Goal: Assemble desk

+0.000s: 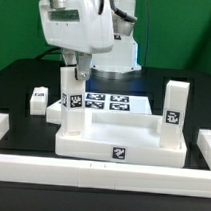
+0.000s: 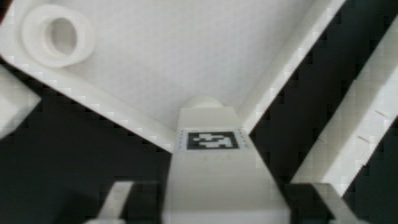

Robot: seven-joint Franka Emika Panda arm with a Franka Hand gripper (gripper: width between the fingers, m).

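Observation:
The white tray-like tabletop [image 1: 117, 137] lies in the middle of the table, rims up. My gripper [image 1: 75, 70] is shut on a white leg [image 1: 73, 97] and holds it upright at the tabletop's corner on the near side, toward the exterior view's left. In the wrist view the leg [image 2: 215, 150] with its marker runs between my dark finger pads [image 2: 157, 205], over the tabletop's inner face [image 2: 169, 85]; a round socket [image 2: 63, 38] shows in a corner. A second leg [image 1: 174, 104] stands upright at the tabletop's right corner. A third leg [image 1: 38, 100] lies on the table at left.
The marker board [image 1: 106, 100] lies flat behind the tabletop. Long white border rails run along the front [image 1: 100, 174], the left [image 1: 0, 134] and the right [image 1: 205, 149]. The robot's base stands at the back.

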